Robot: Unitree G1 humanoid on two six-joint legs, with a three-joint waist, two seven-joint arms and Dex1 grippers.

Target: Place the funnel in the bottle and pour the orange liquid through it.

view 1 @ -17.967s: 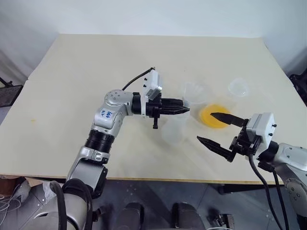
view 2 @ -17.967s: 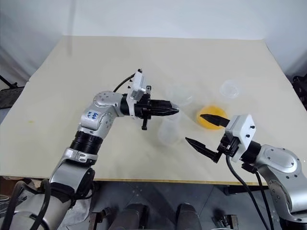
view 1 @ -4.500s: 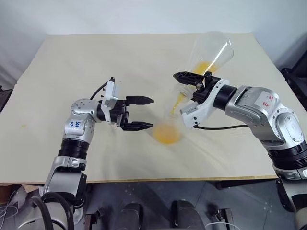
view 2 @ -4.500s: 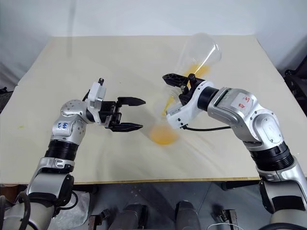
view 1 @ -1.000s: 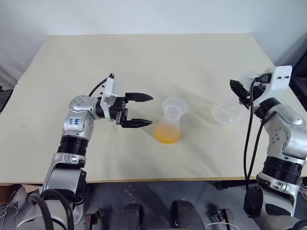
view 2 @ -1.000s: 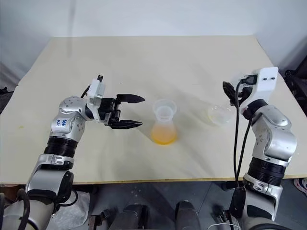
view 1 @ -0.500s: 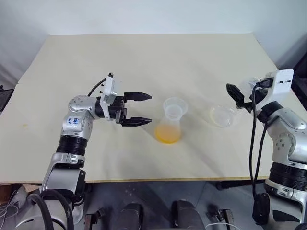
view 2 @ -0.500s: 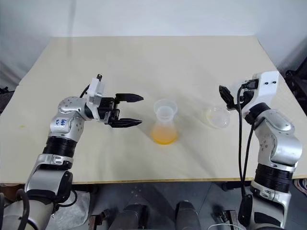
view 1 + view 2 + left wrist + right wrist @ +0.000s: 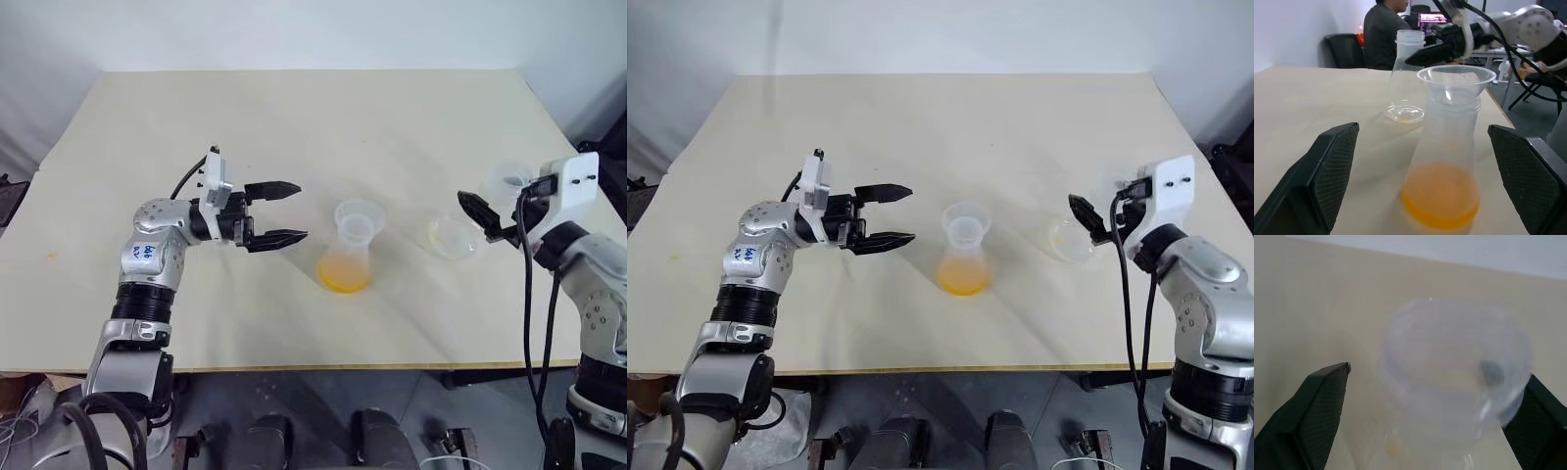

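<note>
The bottle [image 9: 345,257] stands upright mid-table with the clear funnel [image 9: 357,217] seated in its neck. A layer of orange liquid [image 9: 343,277] fills its base. My left gripper [image 9: 299,211] hovers open just left of the bottle, with its fingers pointing at it and nothing between them. The left wrist view looks straight at the bottle [image 9: 1449,147] and funnel [image 9: 1456,78]. My right gripper [image 9: 478,213] is open at the right. The neck of the larger clear flask [image 9: 454,235] stands just ahead of its spread fingers, ungripped.
The larger flask [image 9: 1406,73] stands upright and looks drained, near the table's right edge [image 9: 573,137]. A seated person [image 9: 1386,34] and office chairs show beyond the table in the left wrist view. Bare tabletop [image 9: 294,117] stretches behind both flasks.
My right gripper has let go of the larger flask's neck, opened wide and drawn back toward the near edge. The flask stays standing. The left arm has hardly moved.
</note>
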